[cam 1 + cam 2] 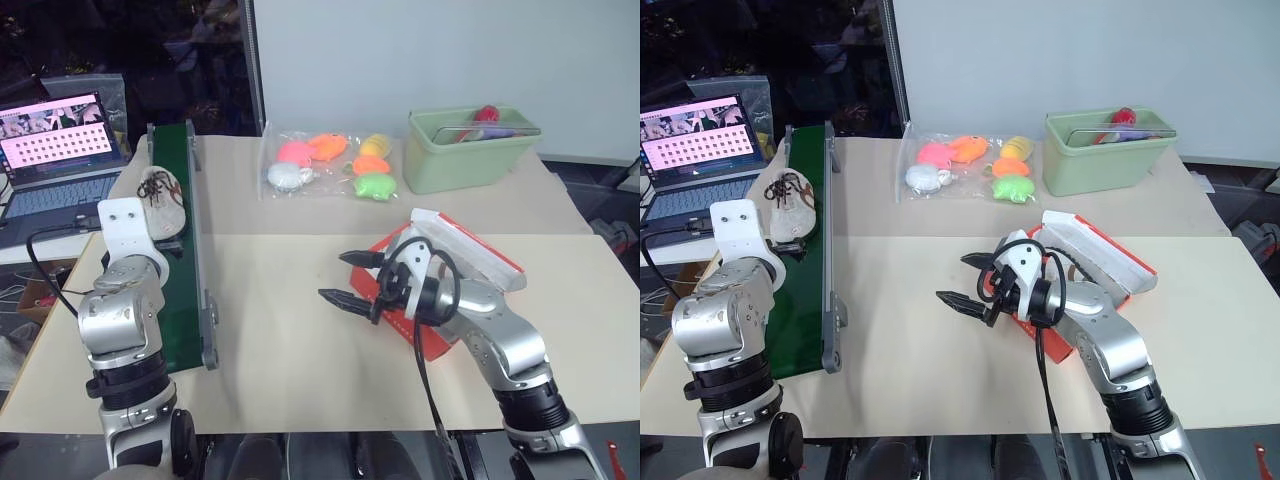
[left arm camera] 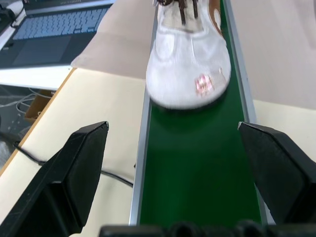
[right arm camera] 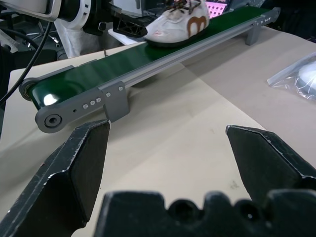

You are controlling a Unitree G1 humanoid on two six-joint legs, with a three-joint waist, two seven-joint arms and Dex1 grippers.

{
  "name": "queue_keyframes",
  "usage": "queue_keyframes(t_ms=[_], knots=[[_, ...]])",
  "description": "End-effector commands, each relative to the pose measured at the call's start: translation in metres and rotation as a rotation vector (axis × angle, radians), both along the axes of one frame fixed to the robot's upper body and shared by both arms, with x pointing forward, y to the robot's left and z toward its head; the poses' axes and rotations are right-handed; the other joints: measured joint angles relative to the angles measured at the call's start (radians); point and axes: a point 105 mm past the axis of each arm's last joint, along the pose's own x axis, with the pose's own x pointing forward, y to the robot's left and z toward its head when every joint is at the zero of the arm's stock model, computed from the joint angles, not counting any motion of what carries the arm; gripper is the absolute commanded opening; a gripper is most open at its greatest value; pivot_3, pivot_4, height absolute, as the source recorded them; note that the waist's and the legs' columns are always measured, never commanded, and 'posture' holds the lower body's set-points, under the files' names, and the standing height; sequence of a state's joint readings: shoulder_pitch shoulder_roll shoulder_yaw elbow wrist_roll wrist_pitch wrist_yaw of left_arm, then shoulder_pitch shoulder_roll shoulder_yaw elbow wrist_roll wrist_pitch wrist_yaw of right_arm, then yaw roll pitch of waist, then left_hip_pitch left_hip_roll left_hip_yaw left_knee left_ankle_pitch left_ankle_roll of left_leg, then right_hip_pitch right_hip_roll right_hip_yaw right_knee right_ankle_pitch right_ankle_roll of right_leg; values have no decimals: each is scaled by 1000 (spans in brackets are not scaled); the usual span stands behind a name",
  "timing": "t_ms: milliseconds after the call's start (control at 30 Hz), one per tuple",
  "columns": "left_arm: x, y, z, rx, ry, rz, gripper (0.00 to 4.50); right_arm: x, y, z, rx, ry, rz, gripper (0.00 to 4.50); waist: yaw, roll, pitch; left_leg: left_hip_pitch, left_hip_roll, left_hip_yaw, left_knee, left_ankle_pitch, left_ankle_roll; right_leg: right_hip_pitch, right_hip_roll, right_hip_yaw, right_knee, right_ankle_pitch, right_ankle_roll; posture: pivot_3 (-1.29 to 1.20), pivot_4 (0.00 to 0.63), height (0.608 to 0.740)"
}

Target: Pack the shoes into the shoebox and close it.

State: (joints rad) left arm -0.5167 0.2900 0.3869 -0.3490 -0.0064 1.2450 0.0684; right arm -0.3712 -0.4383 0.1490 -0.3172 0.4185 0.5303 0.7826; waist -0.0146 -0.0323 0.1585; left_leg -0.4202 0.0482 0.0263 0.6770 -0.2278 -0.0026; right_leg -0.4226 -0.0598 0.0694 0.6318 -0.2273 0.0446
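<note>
One shoe point(image 2: 188, 59) sits on the green conveyor point(image 2: 197, 168), ahead of my left gripper point(image 2: 173, 148), fingers spread wide. My right gripper point(image 1: 352, 277), also wide open and empty, hovers beside the shoebox point(image 1: 480, 262).

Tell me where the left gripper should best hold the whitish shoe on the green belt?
Probably across the whitish shoe's narrower middle, coming from the toe end. The toe faces the open left gripper, and the green belt between them is free.
</note>
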Motion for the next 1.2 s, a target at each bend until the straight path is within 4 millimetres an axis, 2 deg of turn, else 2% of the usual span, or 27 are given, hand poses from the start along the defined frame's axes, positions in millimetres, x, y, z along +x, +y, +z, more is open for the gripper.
queue_keyframes(t_ms=[33, 167, 333, 433, 667, 933, 1000, 1100, 1200], knots=[[0, 0, 9, 7, -34, 0, 4500, -5, 3, 14, 43, -39, 16, 4455, 0, 0, 0, 0, 0, 0, 0, 0, 0, 0, 0, 0, 0, 0, 0, 0, 150, 729], [1, 1, 4, 1, -24, 3, 4500, -5, 2, 16, 49, -38, 13, 4455, 0, 0, 0, 0, 0, 0, 0, 0, 0, 0, 0, 0, 0, 0, 0, 0, 150, 729], [-2, -5, -24, -119, 44, 3, 4500, -5, 1, 18, 55, -38, 12, 4455, 0, 0, 0, 0, 0, 0, 0, 0, 0, 0, 0, 0, 0, 0, 0, 0, 150, 729], [-4, -13, -29, -172, 45, -7, 3835, -5, 0, 19, 58, -38, 10, 4500, 1, 0, 0, 0, 0, 0, 0, 0, 0, 0, 0, 0, 0, 0, 0, 0, 150, 729], [-5, -20, -32, -191, 53, -19, 1539, -4, -1, 20, 61, -38, -2, 4500, 9, 0, 0, 4, -1, 0, 1, 0, -1, 4, -1, 0, 2, 0, 0, 0, 150, 729], [-4, -16, -27, -158, 45, -6, 1539, -1, -3, 25, 82, -32, -15, 4500, 10, 0, 0, 5, -1, 0, 1, 1, -1, 4, -1, 0, 2, 0, 0, 0, 150, 729], [-1, -13, -18, -118, 6, 4, 1539, 1, -4, 26, 91, -30, -26, 4500, 9, 0, 0, 5, -1, 0, 1, 1, -1, 4, -1, 0, 2, 0, 0, 0, 150, 729], [4, -10, 11, 27, -113, 2, 1539, 3, -6, 28, 99, -27, -40, 4500, 9, 0, 0, 5, -1, 0, 1, 1, -1, 4, -1, 0, 3, 0, 0, 0, 150, 729], [7, -23, 63, 204, -354, -54, 1539, 7, -8, 30, 112, -22, -60, 4500, 7, -1, 0, 3, -1, 0, 1, 1, -1, 3, 0, 0, 2, 0, 0, 0, 150, 729]])
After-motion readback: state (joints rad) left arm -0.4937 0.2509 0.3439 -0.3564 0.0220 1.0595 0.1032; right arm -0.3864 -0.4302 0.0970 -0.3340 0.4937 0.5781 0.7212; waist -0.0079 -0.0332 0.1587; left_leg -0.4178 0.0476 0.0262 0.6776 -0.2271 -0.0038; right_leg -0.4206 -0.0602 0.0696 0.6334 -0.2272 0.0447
